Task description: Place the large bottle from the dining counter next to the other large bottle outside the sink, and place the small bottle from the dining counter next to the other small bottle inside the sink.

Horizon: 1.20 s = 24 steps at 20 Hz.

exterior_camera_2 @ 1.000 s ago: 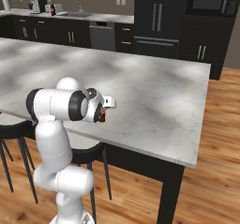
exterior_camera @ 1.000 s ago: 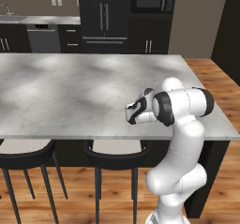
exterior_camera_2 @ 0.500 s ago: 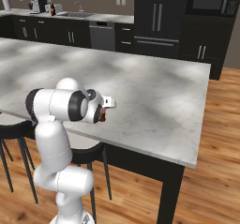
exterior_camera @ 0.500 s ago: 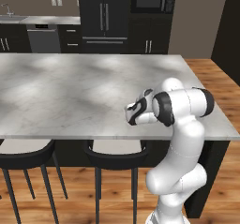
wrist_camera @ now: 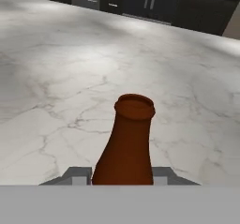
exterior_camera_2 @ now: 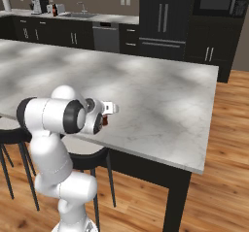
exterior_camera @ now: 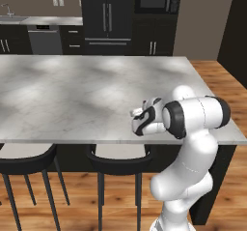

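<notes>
— Where is the bottle (wrist_camera: 126, 143)?

— Over the near edge of the counter (exterior_camera: 72, 90), between the gripper's (wrist_camera: 123, 175) two fingers. They are closed on it, high up on its body. I can't tell which of the two bottles it is.

— Will it be hard to carry?

— I think it is stiff, smooth and a bit slippery. It looks light. Holding the wide part below the neck is best.

— How is the arm (exterior_camera: 193, 123)?

— It is bent low by the stools (exterior_camera: 120, 157), with the hand pointing forward across the counter.
</notes>
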Motion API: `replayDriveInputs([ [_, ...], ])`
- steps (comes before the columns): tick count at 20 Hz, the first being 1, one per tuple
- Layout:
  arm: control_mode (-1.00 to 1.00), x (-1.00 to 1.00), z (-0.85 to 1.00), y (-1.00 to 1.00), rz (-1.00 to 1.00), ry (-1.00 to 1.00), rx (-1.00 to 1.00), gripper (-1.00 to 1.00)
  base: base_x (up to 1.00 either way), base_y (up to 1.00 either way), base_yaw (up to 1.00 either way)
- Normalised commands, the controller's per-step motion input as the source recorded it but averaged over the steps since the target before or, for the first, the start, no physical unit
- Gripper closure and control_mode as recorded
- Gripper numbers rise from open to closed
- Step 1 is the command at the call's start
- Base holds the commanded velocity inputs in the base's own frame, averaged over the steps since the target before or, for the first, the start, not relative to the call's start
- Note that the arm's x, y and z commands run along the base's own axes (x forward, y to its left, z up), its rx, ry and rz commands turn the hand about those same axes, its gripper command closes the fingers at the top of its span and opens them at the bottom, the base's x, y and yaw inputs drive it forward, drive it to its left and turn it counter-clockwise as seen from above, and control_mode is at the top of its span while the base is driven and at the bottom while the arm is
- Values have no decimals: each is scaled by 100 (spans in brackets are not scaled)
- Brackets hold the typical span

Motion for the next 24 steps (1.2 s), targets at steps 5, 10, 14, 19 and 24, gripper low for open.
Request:
replayDriveInputs([
  [5, -100, -25, 31, 0, 0, -11, 0, 100, 0, 0, 0],
  [10, -100, -13, 16, 0, 0, -7, 3, 100, 0, 0, 0],
  [14, -100, -1, 7, 0, 0, -2, 4, 100, 0, 0, 0],
  [19, -100, 0, 0, 0, 0, 0, 7, 100, 0, 0, 0],
  [24, 100, 0, 0, 0, 0, 0, 0, 100, -28, 0, 0],
])
